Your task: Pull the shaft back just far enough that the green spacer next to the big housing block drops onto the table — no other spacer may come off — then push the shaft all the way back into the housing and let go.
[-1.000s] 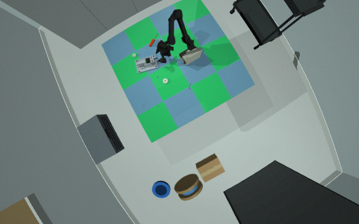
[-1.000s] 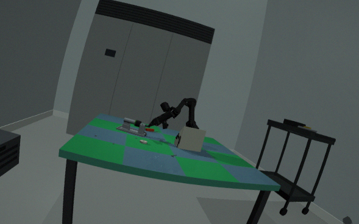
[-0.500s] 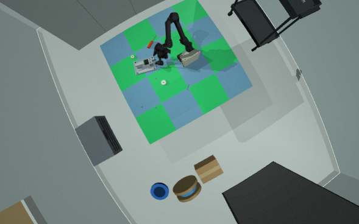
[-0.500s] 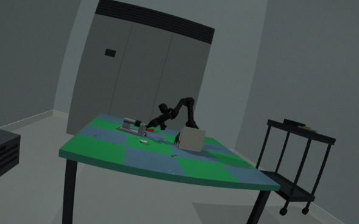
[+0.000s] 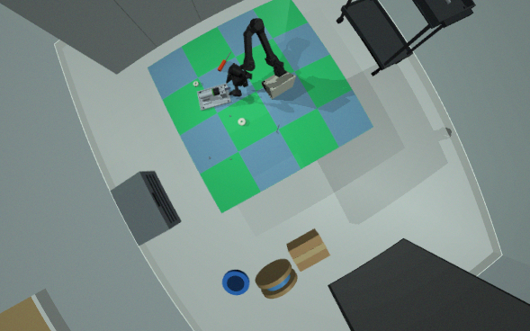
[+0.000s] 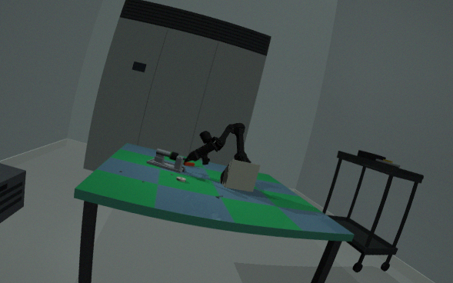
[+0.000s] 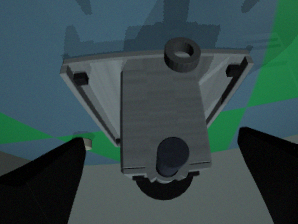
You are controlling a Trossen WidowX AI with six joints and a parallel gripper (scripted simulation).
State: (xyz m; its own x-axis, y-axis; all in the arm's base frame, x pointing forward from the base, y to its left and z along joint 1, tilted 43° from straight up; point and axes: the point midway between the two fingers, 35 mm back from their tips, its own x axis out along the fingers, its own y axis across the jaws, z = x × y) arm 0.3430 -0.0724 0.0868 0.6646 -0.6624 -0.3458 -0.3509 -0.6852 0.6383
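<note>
A grey fixture stands on a light base plate point(image 5: 226, 102) point(image 7: 95, 100). In the wrist view its near upright block point(image 7: 160, 105) has a dark shaft end point(image 7: 173, 151) sticking out toward me. Behind it shows a black round part point(image 7: 164, 191). In the top and exterior views a small green spacer point(image 5: 213, 92) sits between a black part point(image 5: 217, 91) point(image 6: 174, 155) and the silver-grey housing point(image 6: 163, 152). The spacer is hidden in the wrist view. My gripper point(image 7: 163, 141) is open and empty, its fingers spread either side of the shaft end, not touching it.
A dark ring point(image 7: 182, 56) is at the plate's far edge. White rings point(image 5: 195, 84) point(image 5: 241, 121) point(image 6: 181, 179) lie either side of the fixture. An orange screwdriver point(image 5: 221, 66) point(image 6: 189, 164) lies behind. A beige box point(image 5: 281, 86) point(image 6: 242, 175) stands by the arm's base.
</note>
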